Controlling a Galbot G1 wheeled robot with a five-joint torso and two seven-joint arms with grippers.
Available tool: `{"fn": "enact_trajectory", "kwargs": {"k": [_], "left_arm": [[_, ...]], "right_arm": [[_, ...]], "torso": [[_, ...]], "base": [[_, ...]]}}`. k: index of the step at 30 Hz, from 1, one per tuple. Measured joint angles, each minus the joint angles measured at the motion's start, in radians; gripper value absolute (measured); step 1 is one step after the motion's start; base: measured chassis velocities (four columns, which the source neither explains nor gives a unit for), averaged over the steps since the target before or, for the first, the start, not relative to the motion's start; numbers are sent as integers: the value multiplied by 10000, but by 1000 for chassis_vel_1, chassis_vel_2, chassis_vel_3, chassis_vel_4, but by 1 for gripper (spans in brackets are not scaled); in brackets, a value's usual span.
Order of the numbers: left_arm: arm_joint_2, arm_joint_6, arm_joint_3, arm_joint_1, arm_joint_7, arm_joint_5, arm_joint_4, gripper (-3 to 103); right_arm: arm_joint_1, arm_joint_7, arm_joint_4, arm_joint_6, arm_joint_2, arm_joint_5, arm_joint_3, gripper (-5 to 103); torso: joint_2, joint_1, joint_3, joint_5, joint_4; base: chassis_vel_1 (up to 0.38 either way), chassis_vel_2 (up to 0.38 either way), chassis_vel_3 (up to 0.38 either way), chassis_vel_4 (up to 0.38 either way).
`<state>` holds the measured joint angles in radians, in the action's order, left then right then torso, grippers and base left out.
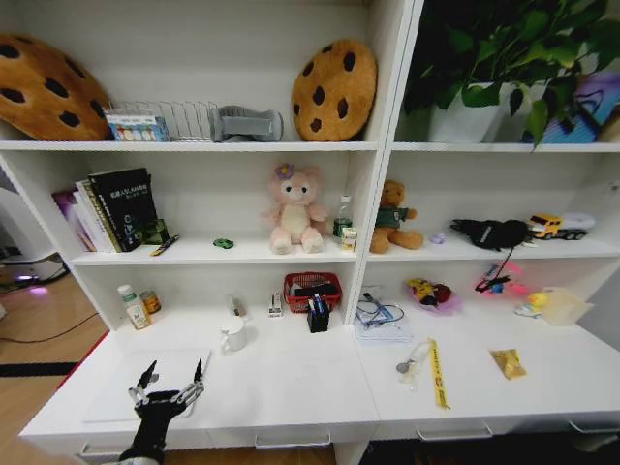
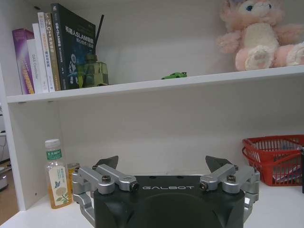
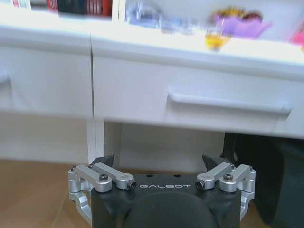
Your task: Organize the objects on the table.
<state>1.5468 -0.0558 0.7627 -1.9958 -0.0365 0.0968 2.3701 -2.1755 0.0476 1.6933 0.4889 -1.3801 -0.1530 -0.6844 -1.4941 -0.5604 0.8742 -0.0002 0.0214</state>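
Fingers first: on my left gripper [image 1: 172, 380] they stand spread wide with nothing between them. Head view puts it over the near left corner of the table [image 1: 291, 387], above the thin white board [image 1: 145, 386] lying flat there. To the right, the yellow ruler-like strip [image 1: 438, 373] lies on the desk beside a small metal piece, the small yellow packet [image 1: 508, 363] sits apart from it, and the clear container [image 1: 566, 306] is back near the far right. The pens [image 1: 318, 308] stand in a dark holder next to a red basket [image 1: 312, 289]. The tiny green toy [image 1: 224, 243] rests on the middle shelf.

Left wrist view: the gripper faces the shelving, jaws apart; a drink bottle [image 2: 56, 173] stands by the upright, and the toy sits on the shelf edge above.

Right wrist view: my right gripper [image 3: 159, 166] hangs below desk level facing a drawer handle [image 3: 229, 102], fingers spread, holding nothing.

My read: little is sorted yet; the loose items remain scattered, so most of the tidying is left.
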Motion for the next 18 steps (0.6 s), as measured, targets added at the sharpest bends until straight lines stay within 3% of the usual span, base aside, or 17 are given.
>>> {"fn": "enact_trajectory", "kwargs": {"k": [9,13,14,16,18], "left_arm": [[0,0,0,0,-1,0,1,100],[0,0,1,0,0,0,1,100],[0,0,0,0,0,0,0,100],[0,0,1,0,-1,0,0,100],[0,0,1,0,0,0,0,100]], "right_arm": [[-1447,94,3156,256,75,-554,-550,100],[-1735,-369,5013,-421,47,-597,-1071,100],[-1665,-584,5813,-1037,56,-776,-1384,100],[-1581,-654,5989,-1231,67,-850,-1462,100],[-873,-902,6377,-1900,134,-1015,-1641,100]], "torso": [[0,0,1,3,0],[0,-1,2,0,1],[1,-1,3,-3,-1],[1,0,2,-3,0],[1,-1,2,2,1]], "base": [[0,0,0,0],[0,0,0,0],[0,0,0,0],[0,0,0,0],[0,0,0,0]]}}
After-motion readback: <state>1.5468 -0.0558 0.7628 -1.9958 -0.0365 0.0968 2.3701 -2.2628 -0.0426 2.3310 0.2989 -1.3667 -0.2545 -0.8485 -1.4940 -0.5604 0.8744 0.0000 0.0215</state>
